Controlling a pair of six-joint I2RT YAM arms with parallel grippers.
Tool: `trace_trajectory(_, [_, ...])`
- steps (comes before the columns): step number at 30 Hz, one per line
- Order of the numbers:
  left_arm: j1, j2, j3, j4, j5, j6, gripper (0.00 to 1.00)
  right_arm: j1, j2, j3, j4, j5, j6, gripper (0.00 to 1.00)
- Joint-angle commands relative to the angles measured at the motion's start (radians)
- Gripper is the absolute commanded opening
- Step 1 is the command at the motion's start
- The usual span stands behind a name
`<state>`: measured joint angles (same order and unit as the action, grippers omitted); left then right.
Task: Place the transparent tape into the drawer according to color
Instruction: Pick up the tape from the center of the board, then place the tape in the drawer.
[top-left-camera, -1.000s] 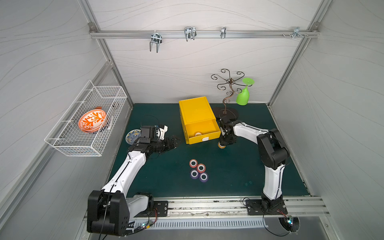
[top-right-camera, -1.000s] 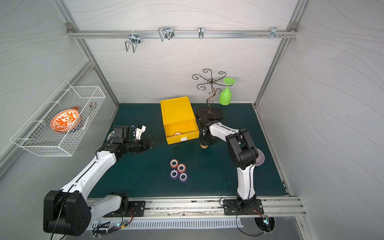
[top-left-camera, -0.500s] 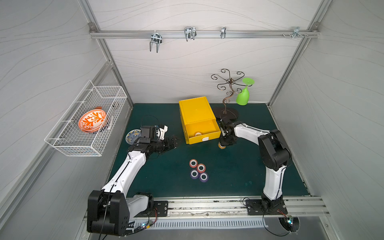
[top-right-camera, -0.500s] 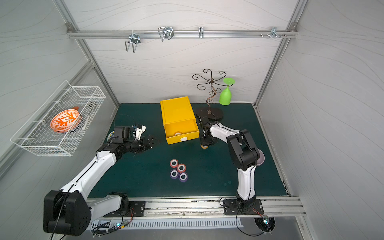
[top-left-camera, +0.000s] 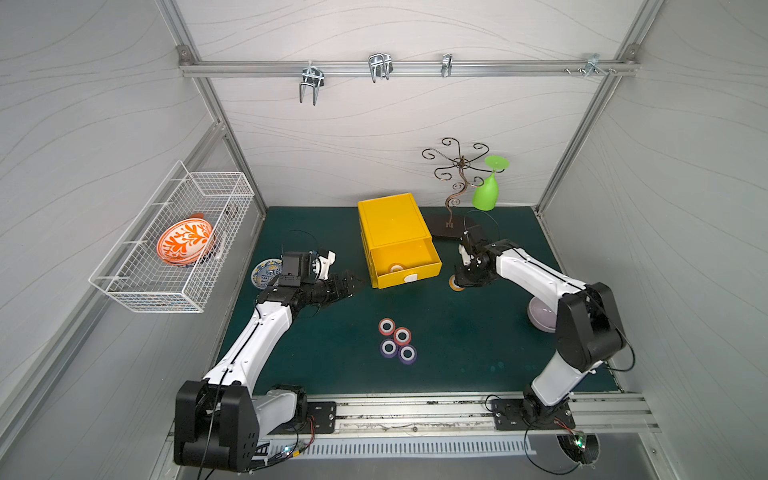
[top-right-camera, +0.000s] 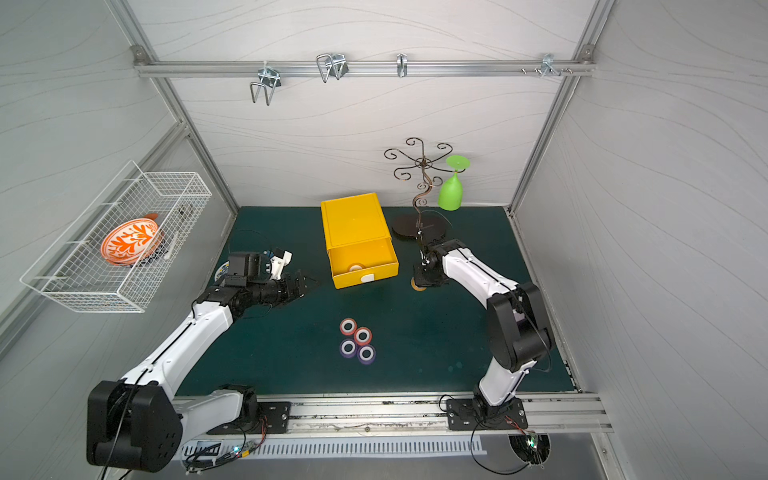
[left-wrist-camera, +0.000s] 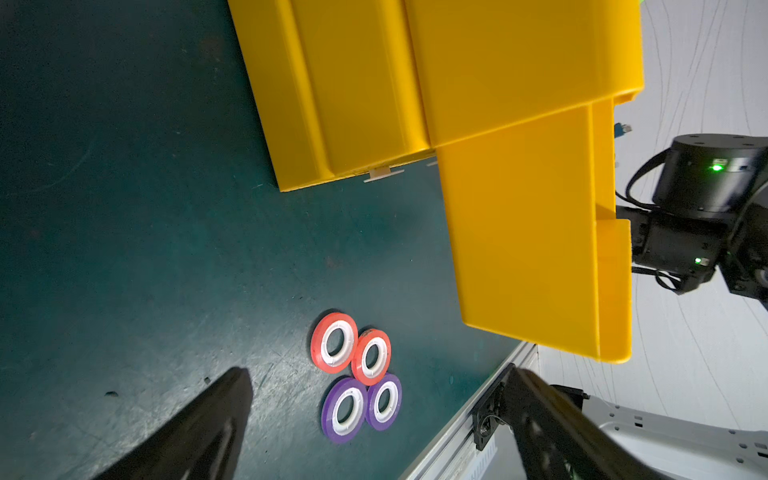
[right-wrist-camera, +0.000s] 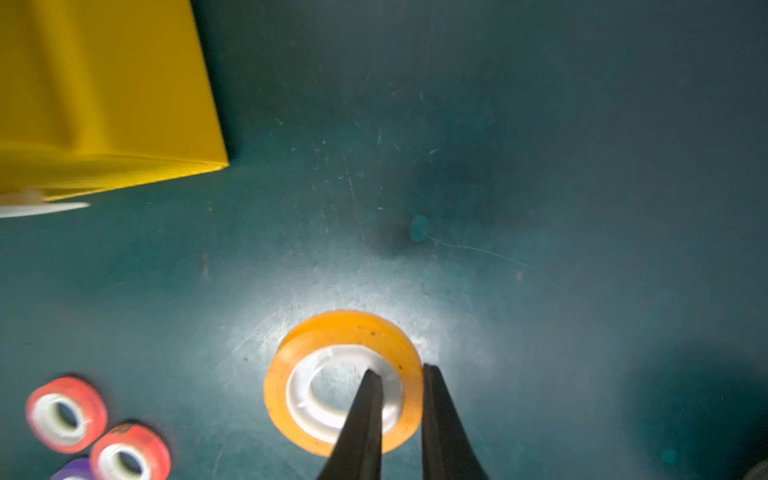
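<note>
Obs. — right side. The right gripper (right-wrist-camera: 401, 372) is closed on the orange tape roll (right-wrist-camera: 332, 328), pinching its wall: 1 finger goes down through the white core, the other sits against the outer orange face. The roll lies flat, hole axis upright, on or barely off the green mat (top-left-camera: 478, 340) — I cannot tell which.

Key relation: the open drawer (top-left-camera: 428, 270) of the yellow cabinet (top-left-camera: 390, 218) lies to the robot's left of this gripper, near, with its side wall between roll and tray. The drawer's rim looks higher than the roll, so I judge the move to be lift first, then carry sideways over the wall and release. A low sideways drag would likely knock the wall.

A second orange roll (top-left-camera: 395, 268) already lies in that drawer, near its front, so the colour matches.

Left side. The left gripper (top-left-camera: 352, 283) is spread wide and holds nothing; it hangs just beside the drawer's other side, apart from it. The right arm is the one on the job.

Remaining: 2 red rolls (top-left-camera: 386, 326) and 2 purple rolls (top-left-camera: 389, 347), flat in a tight cluster on the mat in front of the cabinet, between the arms.
</note>
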<state>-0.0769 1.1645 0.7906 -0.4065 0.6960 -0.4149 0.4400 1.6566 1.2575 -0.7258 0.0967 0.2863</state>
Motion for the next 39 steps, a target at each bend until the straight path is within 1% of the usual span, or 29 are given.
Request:
trace_trajectory(1, [-0.001,-0.004,0.032,0.011,0.007,0.019,0.99,-0.009,-0.083,0.033,-0.062,0.004,0.017,0.00])
trace_trajectory(8, [-0.001,-0.006,0.032,0.012,0.007,0.019,1.00,0.005,-0.186,0.124,-0.096,-0.006,0.029,0.00])
trace_trajectory(15, [-0.002,-0.006,0.032,0.011,0.003,0.019,0.99,0.075,-0.222,0.235,-0.123,0.009,0.025,0.00])
trace_trajectory(22, [-0.001,-0.003,0.035,0.012,0.001,0.019,0.99,0.187,-0.183,0.326,-0.130,0.014,0.023,0.00])
trace_trajectory(30, [0.000,-0.006,0.038,0.010,-0.004,0.019,0.99,0.247,-0.074,0.376,-0.131,0.001,0.003,0.00])
trace_trajectory(31, [0.000,-0.006,0.039,0.011,-0.006,0.019,0.99,0.250,-0.064,0.378,-0.128,-0.001,0.000,0.01])
trace_trajectory(33, [0.000,-0.005,0.042,0.012,-0.009,0.019,1.00,0.258,-0.051,0.376,-0.118,-0.003,-0.001,0.06])
trace_trajectory(39, [0.000,0.006,0.064,0.015,-0.016,0.012,1.00,0.266,-0.032,0.376,-0.097,-0.017,-0.019,0.33])
